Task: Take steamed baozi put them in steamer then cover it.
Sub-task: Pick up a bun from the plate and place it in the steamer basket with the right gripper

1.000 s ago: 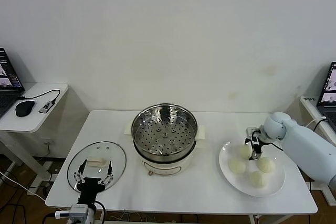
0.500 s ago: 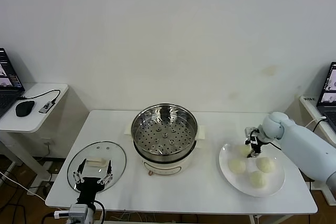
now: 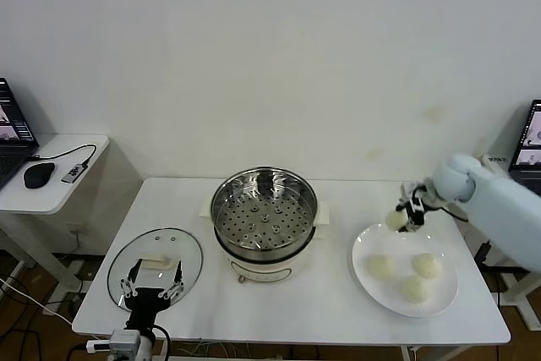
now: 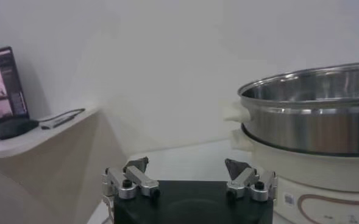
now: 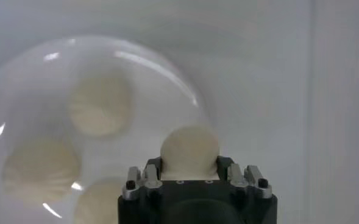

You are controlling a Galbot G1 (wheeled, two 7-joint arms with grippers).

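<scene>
Risen off the plate [image 3: 365,272] since a second ago: right gripper [image 3: 404,216] pinching one bun [image 3: 395,220]. Left gripper [image 3: 153,283] spread, idle above the lid [image 3: 188,253]. Next: across into the steamer [image 3: 265,211].

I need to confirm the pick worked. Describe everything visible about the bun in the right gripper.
The held baozi is a smooth, round, cream-white bun with a soft, matte, dough-like look. The right gripper is shut on it, its fingers pressing either side, with the bun's domed end sticking out beyond them. It hangs lifted clear of the white plate, above the plate's edge nearest the wall, touching nothing but the gripper. Three similar buns lie on the plate below. No dents or tears are visible.
</scene>
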